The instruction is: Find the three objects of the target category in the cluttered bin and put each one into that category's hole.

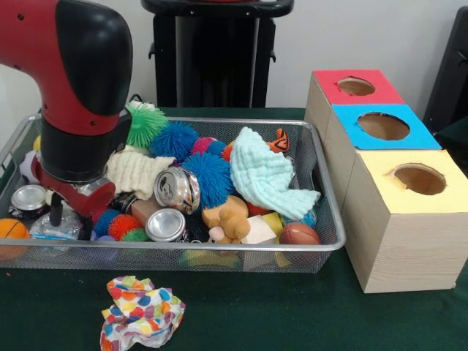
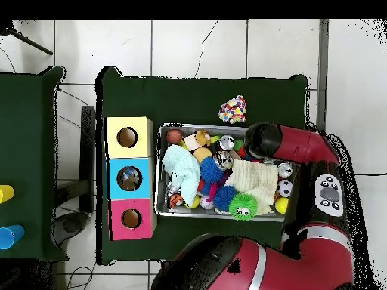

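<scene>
The wire mesh bin (image 1: 219,248) is full of toys, balls, cloths and cans; it also shows in the overhead view (image 2: 161,171). My gripper (image 1: 57,215) reaches down into the bin's left end in the front view, right over a wrinkly piece of clear plastic (image 1: 51,229). I cannot tell whether it is open, shut or holding the plastic. In the overhead view the arm's end (image 2: 261,140) covers the gripper. Another clear plastic piece shows in the blue-topped box's hole.
Three wooden boxes with holes stand beside the bin: red-topped (image 1: 356,86), blue-topped (image 1: 383,126), yellow-topped (image 1: 418,178). Silver cans (image 1: 178,190) (image 1: 166,224) (image 1: 29,199) lie in the bin. A multicoloured dotted cloth (image 1: 140,311) lies on the green table in front of the bin.
</scene>
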You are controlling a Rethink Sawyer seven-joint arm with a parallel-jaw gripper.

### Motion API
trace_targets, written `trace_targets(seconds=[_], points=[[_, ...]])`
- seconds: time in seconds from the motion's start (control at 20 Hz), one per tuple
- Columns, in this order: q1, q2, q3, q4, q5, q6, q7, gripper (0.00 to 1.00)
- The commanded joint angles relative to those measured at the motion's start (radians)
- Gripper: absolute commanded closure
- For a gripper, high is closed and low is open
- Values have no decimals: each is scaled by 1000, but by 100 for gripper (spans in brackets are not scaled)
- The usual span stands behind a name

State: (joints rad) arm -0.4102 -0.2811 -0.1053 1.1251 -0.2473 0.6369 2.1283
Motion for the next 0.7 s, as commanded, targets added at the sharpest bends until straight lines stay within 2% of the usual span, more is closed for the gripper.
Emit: trace_targets(seconds=[0.05,0.1,0.3,0.55,0.7], points=[[18,113,45,47,-55,-55,12,0],[21,136,38,37,-61,-101,37,0],[9,182,36,12,-63,-171,50,0],[11,211,14,-9,-54,-171,43,0],[24,197,0,3,-45,-160,48,0]])
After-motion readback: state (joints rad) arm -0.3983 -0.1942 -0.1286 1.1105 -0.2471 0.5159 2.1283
